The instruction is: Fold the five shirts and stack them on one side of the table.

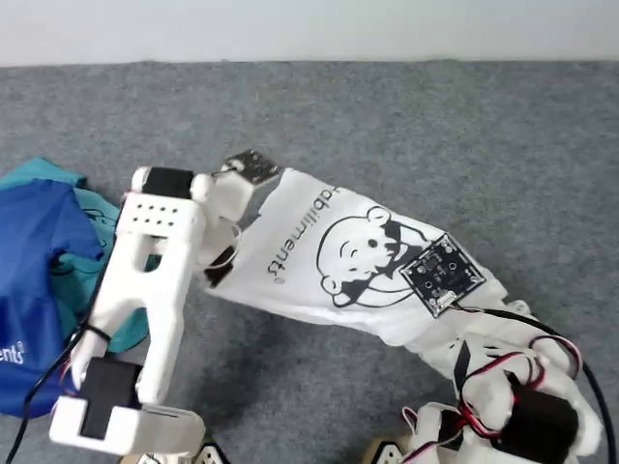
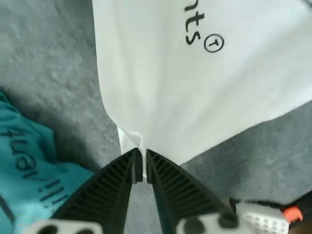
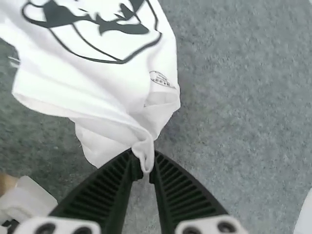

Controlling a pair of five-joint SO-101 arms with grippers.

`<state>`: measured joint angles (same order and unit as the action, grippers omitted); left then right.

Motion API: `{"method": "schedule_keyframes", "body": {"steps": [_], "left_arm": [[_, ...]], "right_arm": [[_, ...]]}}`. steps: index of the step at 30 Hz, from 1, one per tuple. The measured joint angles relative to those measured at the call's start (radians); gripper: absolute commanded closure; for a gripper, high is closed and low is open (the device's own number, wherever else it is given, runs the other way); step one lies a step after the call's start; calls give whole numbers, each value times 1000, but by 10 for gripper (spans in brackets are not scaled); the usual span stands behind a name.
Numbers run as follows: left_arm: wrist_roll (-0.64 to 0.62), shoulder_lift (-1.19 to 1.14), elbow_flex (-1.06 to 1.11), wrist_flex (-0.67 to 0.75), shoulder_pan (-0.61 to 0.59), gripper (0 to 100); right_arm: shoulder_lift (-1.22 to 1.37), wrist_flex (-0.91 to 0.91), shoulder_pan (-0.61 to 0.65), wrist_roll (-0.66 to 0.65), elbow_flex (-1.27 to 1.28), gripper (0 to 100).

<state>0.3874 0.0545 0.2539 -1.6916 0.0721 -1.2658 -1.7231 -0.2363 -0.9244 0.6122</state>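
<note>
The white shirt [image 1: 319, 271] is stretched across the middle of the grey table [image 1: 406, 116]; the left gripper [image 2: 144, 157] pinches one corner, the right gripper [image 3: 144, 165] pinches a bunched edge opposite; a blue shirt [image 1: 34, 290] and a teal shirt [image 1: 60, 178] lie heaped beside the left arm

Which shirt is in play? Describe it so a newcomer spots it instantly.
On the grey table, look at the middle. The white shirt is stretched there, held by the left gripper and right gripper. Its black bear drawing sets it apart from the blue shirt and teal shirt heaped at the high view's left edge.
</note>
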Motion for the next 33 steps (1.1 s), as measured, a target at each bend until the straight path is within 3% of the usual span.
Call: {"method": "schedule_keyframes", "body": {"steps": [8,21,33], "left_arm": [[8,77,8,-34,-12,779],[261,107,153,-28,-14,778],[364,107,316,278,14,776]], "right_arm": [[0,-2,-3,-3,0,990],[0,-12,-8,-3,0,990],[0,-29,-8,-3,0,990]]}}
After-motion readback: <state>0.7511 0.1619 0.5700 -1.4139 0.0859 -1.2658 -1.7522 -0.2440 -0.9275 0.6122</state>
